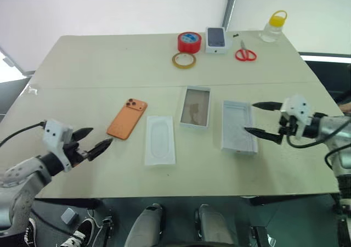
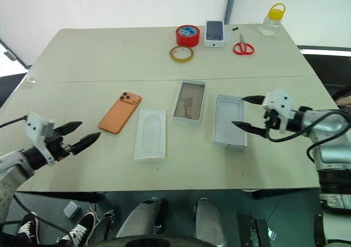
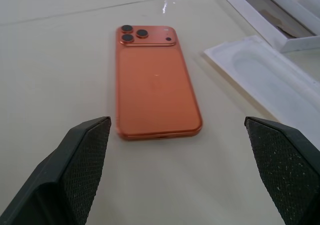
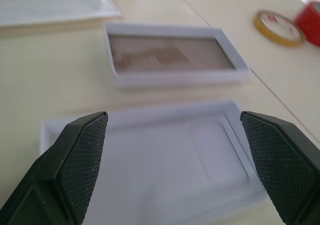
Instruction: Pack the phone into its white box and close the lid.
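The orange phone (image 1: 126, 119) is seen lying flat on the pale table (image 1: 98, 60), back side up, its three dark lenses at the far corner. It is taken here as the landmark.

Just to the right of the phone, apart from it, a flat white insert with an oval recess (image 1: 160, 140) is laid lengthwise. Farther right of the phone, beyond the insert, a white-walled tray with a brownish inside (image 1: 196, 106) is placed. Farther still to the right, the white box (image 1: 238, 127) is found: shallow, low-walled, pale inside, nothing in it. The phone is well apart from it, with insert and brownish tray between.

Beyond the phone, toward the far edge of the table, a yellowish tape ring (image 1: 184, 60), a red tape roll (image 1: 189, 41), a small white box with a phone picture (image 1: 216, 40), red-handled scissors (image 1: 245, 53) and a clear bottle with a yellow cap (image 1: 273, 27) are noted.

The left gripper (image 1: 95, 140) is held near the phone on its near-left side, above the table, jaws spread wide, nothing between them; the phone is not touched. In the left wrist view the phone is framed between the two fingers (image 3: 75, 170).

The right gripper (image 1: 262, 119) is held far right of the phone, at the right edge of the white box, jaws wide apart and nothing gripped. The box is not touched.
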You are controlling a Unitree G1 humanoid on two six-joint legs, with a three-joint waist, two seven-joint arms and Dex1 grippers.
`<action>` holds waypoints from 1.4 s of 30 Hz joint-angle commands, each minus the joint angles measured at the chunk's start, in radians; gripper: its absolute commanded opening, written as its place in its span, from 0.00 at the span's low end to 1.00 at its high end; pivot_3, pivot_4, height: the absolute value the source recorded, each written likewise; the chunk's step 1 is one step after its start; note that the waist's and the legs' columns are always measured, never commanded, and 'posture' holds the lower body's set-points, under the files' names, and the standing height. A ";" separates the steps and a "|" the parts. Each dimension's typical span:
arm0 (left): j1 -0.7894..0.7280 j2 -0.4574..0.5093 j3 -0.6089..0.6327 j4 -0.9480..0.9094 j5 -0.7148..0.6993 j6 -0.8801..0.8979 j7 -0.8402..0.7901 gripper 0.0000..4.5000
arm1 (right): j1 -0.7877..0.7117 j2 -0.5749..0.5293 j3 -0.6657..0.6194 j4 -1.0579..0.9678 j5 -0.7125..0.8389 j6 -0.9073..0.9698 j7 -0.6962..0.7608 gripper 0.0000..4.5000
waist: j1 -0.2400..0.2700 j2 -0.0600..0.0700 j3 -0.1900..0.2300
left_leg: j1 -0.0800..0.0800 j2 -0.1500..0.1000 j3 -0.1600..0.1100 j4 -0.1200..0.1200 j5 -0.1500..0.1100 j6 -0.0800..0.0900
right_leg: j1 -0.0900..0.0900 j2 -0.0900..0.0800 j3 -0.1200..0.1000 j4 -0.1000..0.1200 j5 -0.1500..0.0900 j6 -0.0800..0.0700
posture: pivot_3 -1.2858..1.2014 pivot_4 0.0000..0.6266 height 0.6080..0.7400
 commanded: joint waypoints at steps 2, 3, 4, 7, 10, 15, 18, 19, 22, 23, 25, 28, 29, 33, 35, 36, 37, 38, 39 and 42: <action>-0.081 -0.086 -0.035 -0.080 -0.149 0.188 0.152 1.00 | -0.069 0.044 0.052 -0.071 -0.028 -0.023 -0.036 0.99 | 0.002 0.000 0.000 | 0.000 0.000 0.000 0.001 0.000 0.000 | 0.000 0.000 0.000 0.000 0.000 0.000 | 0.52 0.24 1.00; -0.086 -0.107 -0.044 -0.084 -0.196 0.227 0.159 1.00 | -0.078 0.054 0.066 -0.074 -0.035 -0.027 -0.037 0.99 | 0.001 -0.001 0.000 | 0.000 0.000 0.000 0.001 0.000 0.000 | 0.000 0.000 0.000 0.000 0.000 0.000 | 0.52 0.24 1.00; -0.091 -0.129 -0.045 -0.084 -0.237 0.261 0.175 1.00 | -0.086 0.064 0.077 -0.078 -0.038 -0.029 -0.038 0.99 | 0.001 -0.001 0.000 | 0.000 0.000 0.000 0.001 0.000 0.000 | 0.000 0.000 0.000 0.000 0.000 0.000 | 0.52 0.24 1.00; -0.111 -0.207 -0.050 -0.076 -0.354 0.329 0.246 1.00 | -0.090 0.068 0.124 -0.091 -0.075 -0.071 -0.024 0.99 | 0.000 -0.001 0.000 | 0.000 0.000 0.000 0.000 0.000 0.000 | 0.000 0.000 0.000 0.000 0.000 0.000 | 0.52 0.24 1.00; -0.134 -0.242 -0.045 -0.057 -0.403 0.361 0.311 1.00 | -0.062 0.067 0.153 -0.092 -0.104 -0.117 -0.014 0.99 | 0.001 -0.001 0.000 | 0.000 0.000 0.000 0.001 0.000 -0.001 | 0.000 0.000 0.000 0.001 0.000 0.000 | 0.52 0.24 1.00; -0.152 -0.249 -0.053 -0.021 -0.459 0.415 0.372 1.00 | -0.048 0.073 0.159 -0.095 -0.101 -0.127 -0.020 0.99 | -0.003 -0.001 0.000 | 0.001 0.000 0.000 0.001 0.001 -0.001 | 0.000 0.001 0.000 0.001 0.000 0.000 | 0.52 0.24 1.00; -0.180 -0.277 -0.066 0.019 -0.506 0.451 0.417 1.00 | -0.058 0.074 0.160 -0.089 -0.106 -0.140 -0.024 0.99 | 0.000 -0.001 0.000 | 0.001 0.000 0.000 0.001 0.001 -0.001 | 0.000 0.001 0.000 0.001 0.000 0.000 | 0.52 0.24 1.00; -0.188 -0.284 -0.073 0.035 -0.518 0.461 0.423 1.00 | -0.063 0.075 0.161 -0.087 -0.108 -0.142 -0.025 0.99 | 0.001 -0.001 0.000 | 0.001 0.000 0.000 0.001 0.001 -0.001 | 0.001 0.001 0.000 0.001 0.000 0.000 | 0.52 0.24 1.00; -0.205 -0.291 -0.087 0.065 -0.533 0.480 0.437 1.00 | -0.069 0.077 0.161 -0.087 -0.109 -0.145 -0.027 0.99 | 0.001 -0.001 0.000 | 0.001 -0.001 0.000 0.001 0.001 -0.001 | 0.001 0.001 0.000 0.001 0.000 0.000 | 0.52 0.24 1.00; -0.214 -0.299 -0.089 0.080 -0.532 0.476 0.444 1.00 | -0.068 0.077 0.161 -0.086 -0.112 -0.148 -0.029 0.99 | 0.001 -0.001 0.000 | 0.001 -0.001 0.000 0.001 0.001 -0.001 | 0.001 0.000 0.000 0.001 0.000 0.000 | 0.52 0.24 1.00; -0.232 -0.315 -0.087 0.119 -0.544 0.479 0.459 1.00 | -0.066 0.077 0.160 -0.087 -0.111 -0.148 -0.030 0.99 | 0.001 0.000 0.000 | 0.001 -0.001 0.000 0.001 0.001 -0.001 | 0.001 0.000 0.000 0.001 0.000 0.000 | 0.52 0.24 1.00; -0.239 -0.315 -0.101 0.148 -0.530 0.476 0.450 1.00 | -0.063 0.073 0.159 -0.089 -0.115 -0.152 -0.033 0.99 | 0.001 0.000 0.000 | 0.001 -0.001 0.000 0.001 0.001 -0.002 | 0.001 0.000 0.000 0.001 0.000 0.000 | 0.52 0.24 1.00; -0.242 -0.325 -0.097 0.166 -0.531 0.472 0.455 1.00 | -0.064 0.072 0.158 -0.089 -0.116 -0.154 -0.035 0.99 | 0.001 0.000 0.000 | 0.001 -0.001 0.000 0.001 0.001 -0.002 | 0.001 0.000 0.000 0.001 0.000 0.000 | 0.52 0.24 1.00; -0.237 -0.347 -0.110 0.205 -0.510 0.451 0.456 0.83 | -0.070 0.067 0.151 -0.091 -0.116 -0.153 -0.041 1.00 | 0.001 0.000 -0.001 | 0.001 -0.001 0.000 0.001 0.001 -0.002 | 0.002 0.000 0.000 0.001 0.000 0.000 | 0.52 0.24 1.00; -0.236 -0.348 -0.120 0.208 -0.513 0.460 0.456 0.61 | -0.070 0.064 0.150 -0.092 -0.116 -0.153 -0.042 1.00 | 0.001 0.000 -0.001 | 0.001 -0.001 0.000 0.001 0.001 -0.002 | 0.002 0.000 0.000 0.001 0.000 0.000 | 0.52 0.24 1.00; -0.237 -0.350 -0.121 0.209 -0.517 0.461 0.457 0.49 | -0.069 0.062 0.151 -0.092 -0.118 -0.156 -0.042 1.00 | 0.001 0.000 -0.001 | 0.001 -0.001 0.000 0.001 0.001 -0.002 | 0.002 0.000 0.000 0.001 0.000 0.000 | 0.52 0.24 1.00; -0.239 -0.350 -0.123 0.211 -0.516 0.462 0.461 0.38 | -0.069 0.062 0.152 -0.092 -0.120 -0.158 -0.043 1.00 | 0.001 0.000 -0.001 | 0.001 -0.001 0.000 0.001 0.001 -0.002 | 0.002 0.000 0.000 0.001 0.000 0.000 | 0.52 0.24 1.00; -0.241 -0.348 -0.126 0.213 -0.514 0.462 0.461 0.28 | -0.070 0.062 0.152 -0.093 -0.120 -0.157 -0.044 1.00 | 0.001 0.000 -0.001 | 0.001 -0.001 0.000 0.001 0.001 -0.002 | 0.002 0.000 0.000 0.000 0.000 0.000 | 0.52 0.24 1.00; -0.242 -0.347 -0.128 0.217 -0.512 0.462 0.464 0.14 | -0.073 0.063 0.153 -0.094 -0.119 -0.154 -0.045 1.00 | 0.001 0.000 -0.001 | 0.001 -0.001 0.000 0.001 0.001 -0.002 | 0.001 0.000 0.000 0.001 0.000 0.000 | 0.52 0.24 1.00; -0.250 -0.349 -0.128 0.235 -0.505 0.472 0.491 0.02 | -0.083 0.066 0.153 -0.103 -0.115 -0.146 -0.048 1.00 | 0.001 0.001 -0.002 | 0.002 -0.001 0.000 0.001 0.001 -0.002 | 0.002 0.000 0.000 0.001 0.000 0.000 | 0.52 0.24 1.00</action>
